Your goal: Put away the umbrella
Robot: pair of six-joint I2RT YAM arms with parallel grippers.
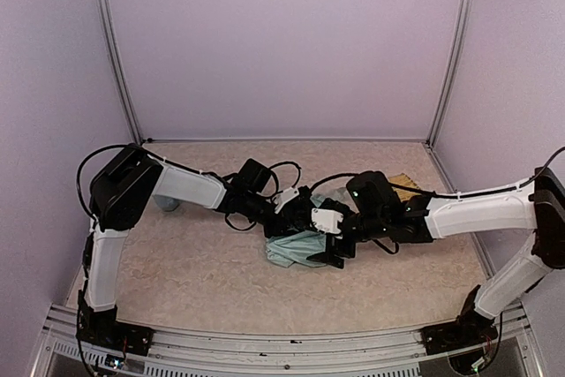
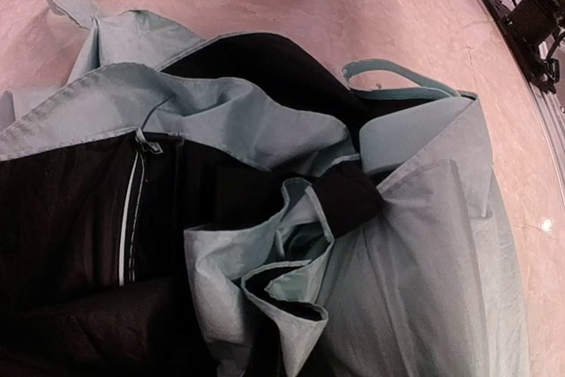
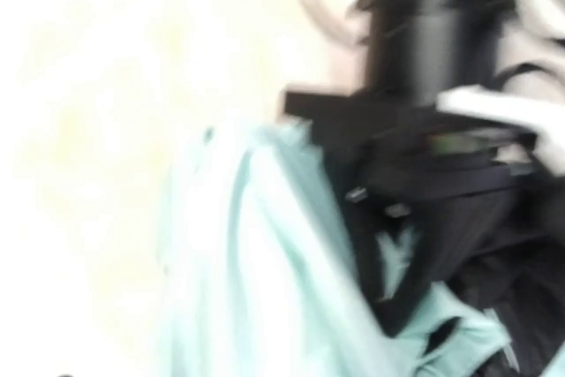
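On my top feed, the table [image 1: 194, 280] carries the umbrella [image 1: 290, 250], a crumpled mint-and-black heap near the centre. The left gripper [image 1: 298, 211] is down at the heap's middle and the right gripper [image 1: 334, 252] is raised over it. I cannot tell how wide either claw stands.

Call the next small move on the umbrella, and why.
Probably gather the loose folds tighter toward the black strap. The umbrella lies crumpled on the table, mint fabric splayed and unrolled, with the left arm and right arm meeting over it. Right wrist view is too blurred to judge any grip.
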